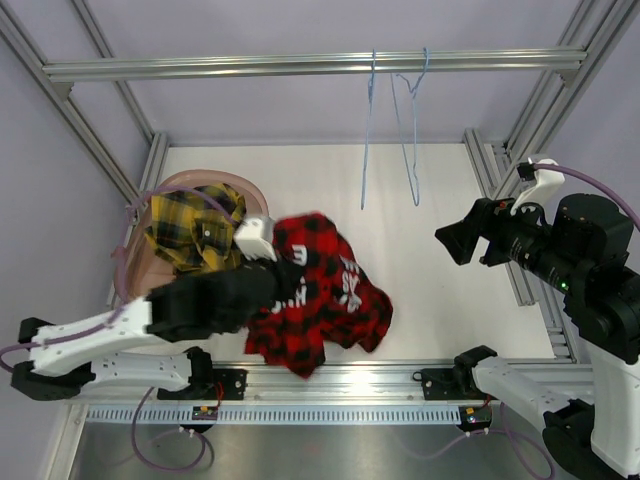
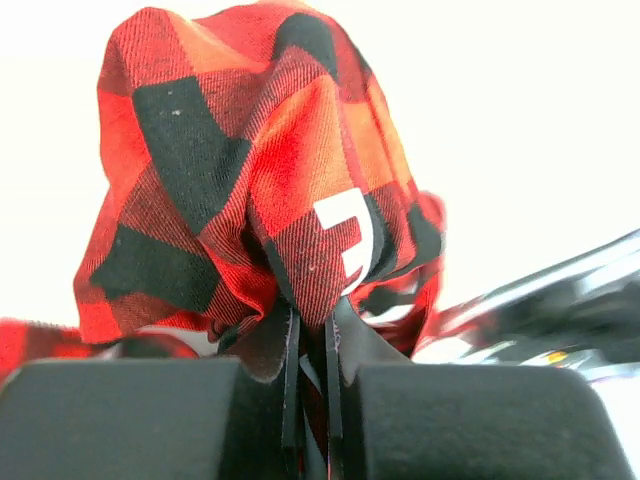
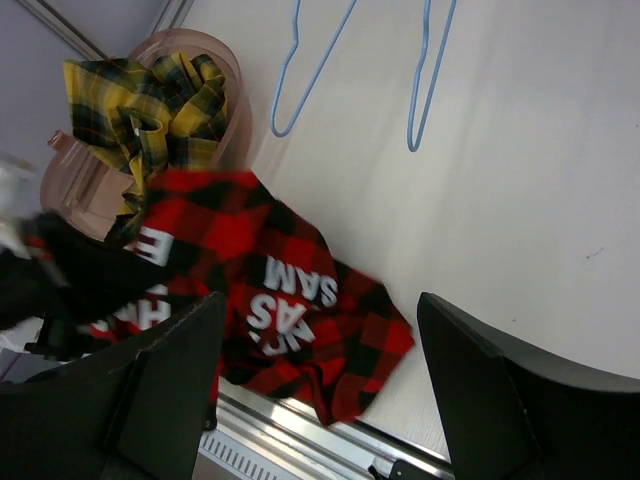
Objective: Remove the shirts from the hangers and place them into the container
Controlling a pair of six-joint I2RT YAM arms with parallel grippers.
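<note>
The left fingers (image 2: 306, 372) are pinched tight on a bunched fold of the red shirt (image 1: 325, 305). The rest of the red shirt hangs from them above the bench (image 1: 440, 320). It stretches from the fingers toward the right and the near edge. The tub (image 1: 215, 180) sits just to the left of those fingers, so the left arm is much nearer to it. The yellow shirt (image 1: 192, 232) is already in the tub. Both hangers (image 1: 368, 130) hang bare on the rail (image 1: 200, 68). The right fingers (image 1: 452, 245) are spread wide, hold nothing and hover well apart from the shirt. I think the red shirt must go left, over the rim.
</note>
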